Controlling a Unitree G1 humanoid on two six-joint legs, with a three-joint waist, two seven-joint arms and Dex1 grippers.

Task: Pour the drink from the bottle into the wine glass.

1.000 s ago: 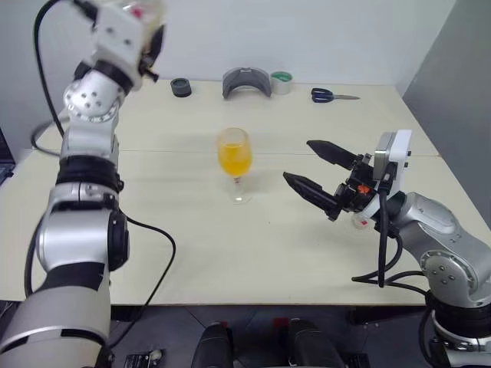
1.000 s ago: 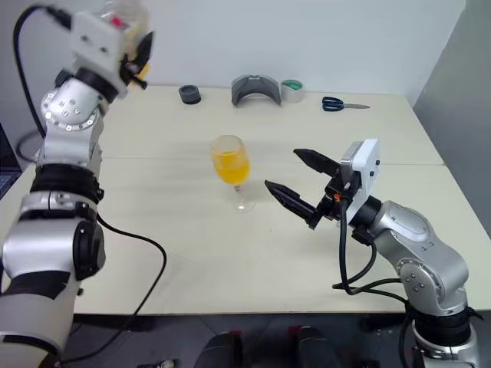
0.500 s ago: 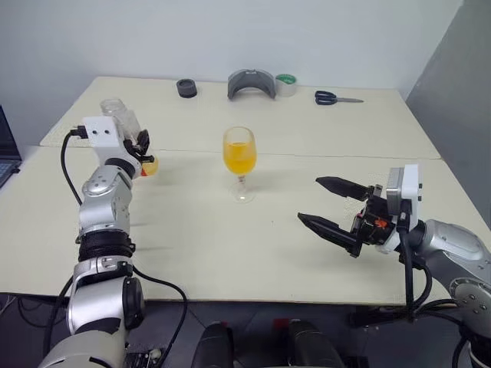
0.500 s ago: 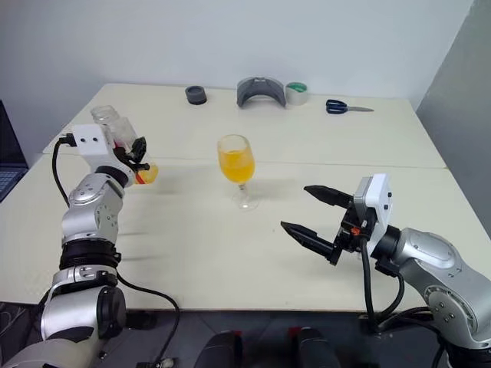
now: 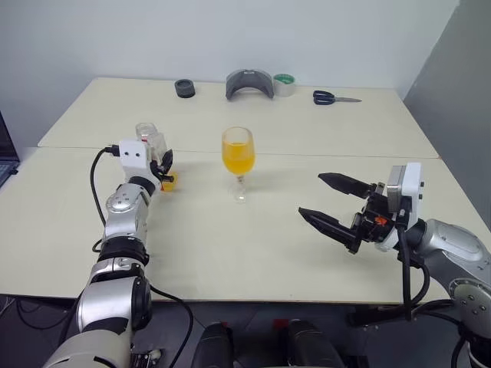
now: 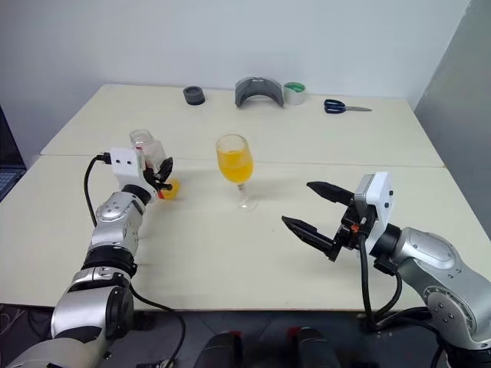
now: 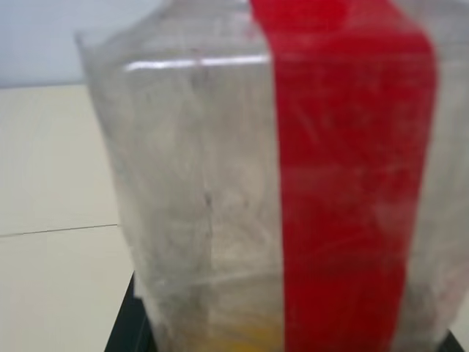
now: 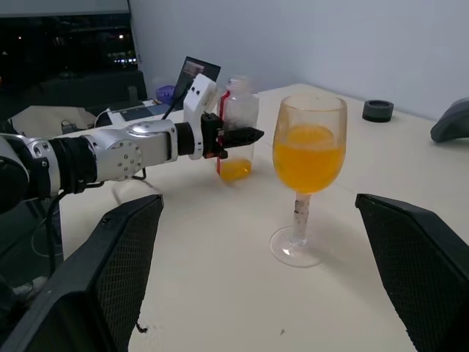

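- the wine glass [image 5: 237, 161] is standing upright near the middle of the desk [image 5: 253, 245], its tulip bowl holding the drink [image 5: 237, 156] to well over half; the liquid is translucent orange-yellow, and the top of the bowl is staying clear.
- the bottle [image 6: 149, 149] is sitting upright on the left side of the desk, left of the wine glass and apart from it.
- the bottle is looking almost drained: only a shallow orange layer is showing at its bottom, and the clear walls above it are showing nothing inside.
- a red stripe [image 7: 344, 183] is running down the side of the bottle, seen close in the left wrist view.
- the left gripper [image 6: 163, 175] is pinching the bottle low on its body, its jaws pressing on both sides; whether the base is touching the desk i cannot tell.
- the right gripper [image 5: 331, 202] is hanging above the near right part of the desk, jaws spread wide with nothing between them, pointing left toward the wine glass and well apart from it.
- along the far edge of the desk are lying a black round piece [image 5: 182, 87], a grey curved object [image 5: 248, 83], a roll of green tape [image 5: 283, 83] and scissors [image 5: 331, 96].
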